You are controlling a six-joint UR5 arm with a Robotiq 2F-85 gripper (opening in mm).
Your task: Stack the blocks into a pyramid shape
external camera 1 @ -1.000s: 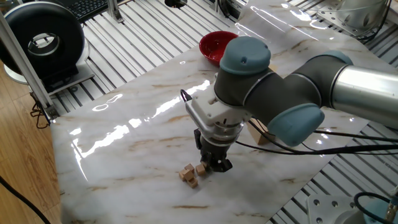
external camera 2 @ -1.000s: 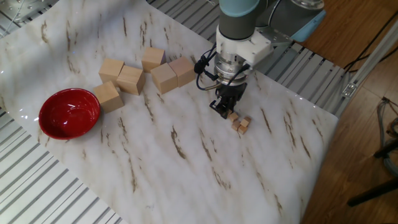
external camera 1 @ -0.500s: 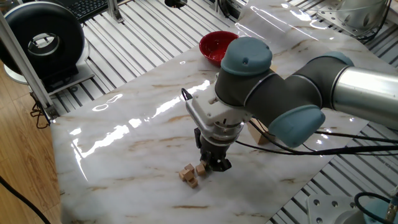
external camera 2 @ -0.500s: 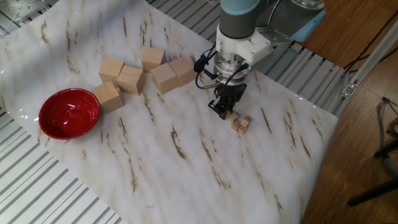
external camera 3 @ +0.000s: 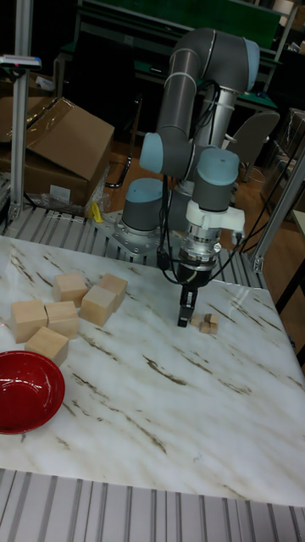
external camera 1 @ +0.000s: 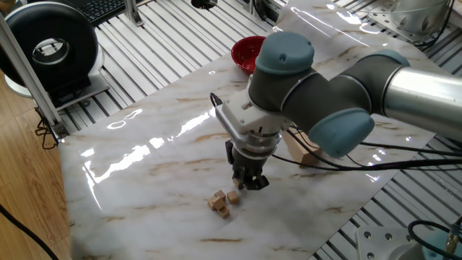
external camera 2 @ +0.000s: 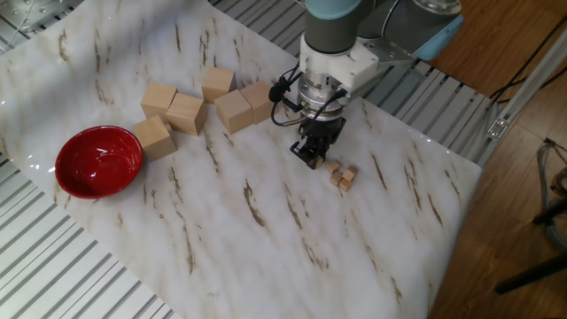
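A: What could be upset from here?

B: The blocks are seen as a tight little cluster on the worktop, and the end effector hangs just beside them, on the side toward the large wooden blocks. Whether a cube is held cannot be told; the jaws appear drawn narrow, but the tips are too small and dark to be read. If a cube is carried, a slightly off-centre placement would likely push the cluster apart, since such light pieces are easily slid on a glossy surface. A fingertip brushed sideways would do the same.

A: And the room for moving?

B: Open marble is left all around the cluster toward the red bowl, which lies well apart. The worktop's edge is nearer on the other side, so a knocked cube could be lost over it. No pyramid shape has yet been formed.
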